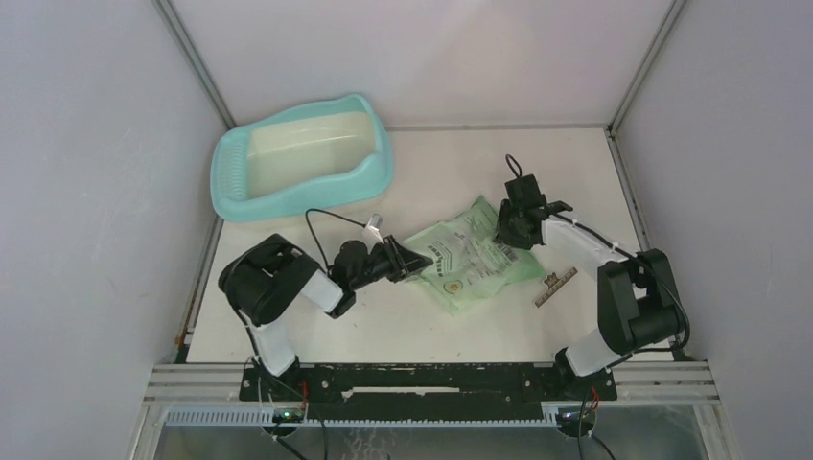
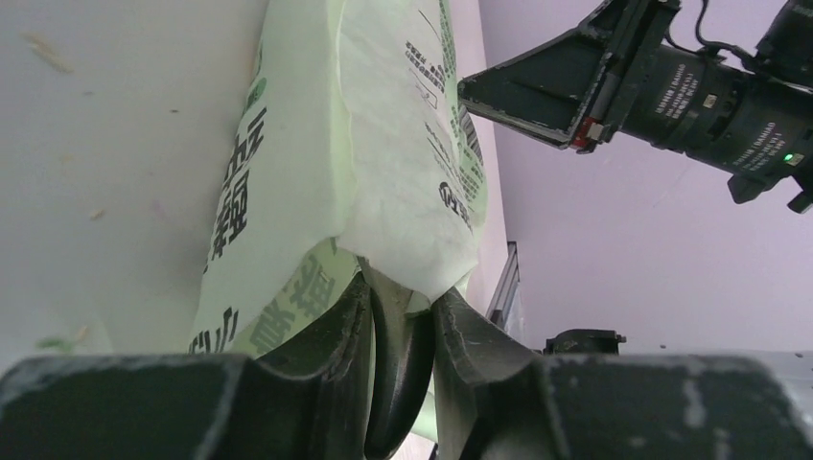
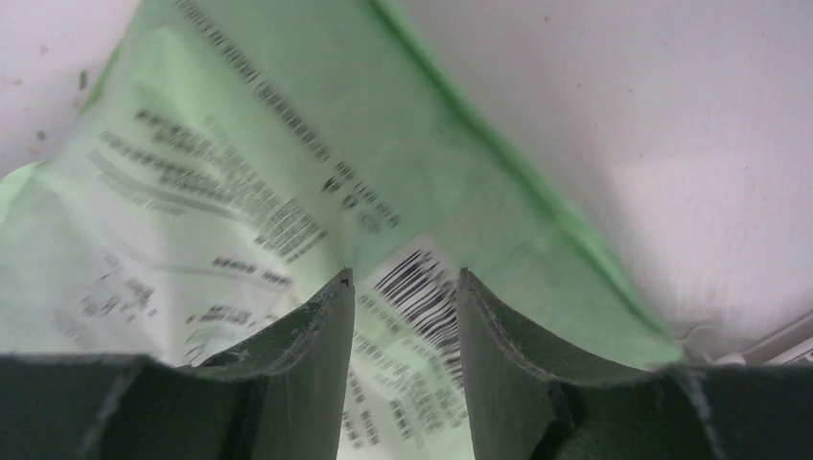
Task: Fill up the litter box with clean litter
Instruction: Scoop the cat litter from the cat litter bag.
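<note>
Top view, litter box: a light turquoise tray with a pale cream inside. It sits at the far left of the table, near the back corner, with its slotted ledge at the left end. It is well apart from both arms.
Top view, bag: a flat green printed bag lies at mid-table, between the two arms.
Top view, left gripper: it reaches in low from the left and meets the bag's left corner.
Top view, right gripper: it points down over the bag's far right edge.
Top view, clip: a metal clip with a long bar lies just right of the bag.
Left wrist view, pincer: the fingers are closed on the dark handle of a scoop that reaches into the bag's mouth.
Left wrist view, bag: it stretches away from the fingers, one side resting on the table.
Left wrist view, crumbs: a few pale crumbs lie scattered on the table beside the bag.
Left wrist view, other arm: the right gripper shows as a dark wedge above the bag's far end.
Right wrist view, pincer: the fingers are spread, with a gap between them.
Right wrist view, bag: its printed face fills the frame under the fingers, and a barcode shows in the gap. Whether the tips touch the bag cannot be told.
</note>
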Robot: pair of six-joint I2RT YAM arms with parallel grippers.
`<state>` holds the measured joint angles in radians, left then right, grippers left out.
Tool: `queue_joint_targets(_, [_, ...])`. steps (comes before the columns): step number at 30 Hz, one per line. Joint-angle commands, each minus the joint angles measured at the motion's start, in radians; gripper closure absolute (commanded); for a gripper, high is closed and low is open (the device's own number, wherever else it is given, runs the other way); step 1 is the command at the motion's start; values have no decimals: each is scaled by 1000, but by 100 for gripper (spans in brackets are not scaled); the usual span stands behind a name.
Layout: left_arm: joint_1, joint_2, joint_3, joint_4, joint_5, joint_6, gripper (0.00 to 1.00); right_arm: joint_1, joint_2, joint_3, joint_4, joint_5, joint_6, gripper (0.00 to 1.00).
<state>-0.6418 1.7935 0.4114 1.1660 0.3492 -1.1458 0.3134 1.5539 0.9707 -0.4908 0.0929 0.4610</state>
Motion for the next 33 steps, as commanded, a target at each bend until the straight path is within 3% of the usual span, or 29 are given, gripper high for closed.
queue_joint_targets(1, [-63,22,119,186,129,-61,86,3,-128,-7,-46,-105,-7,49])
queue_joint_targets(5, [-64,16,141,206,173,-99,86,12,-237,-13,-91,-164,-12,49])
queue_joint_targets(12, [-50,-76,-30,238,180,-84,85,40,-347,-78,-104,-249,11,49])
queue_joint_targets(25, [-62,-275,-286,243,125,-46,86,80,-370,-141,-75,-238,37,49])
queue_joint_targets(33, [-62,-330,-367,253,108,-14,88,81,-393,-141,-76,-240,40,49])
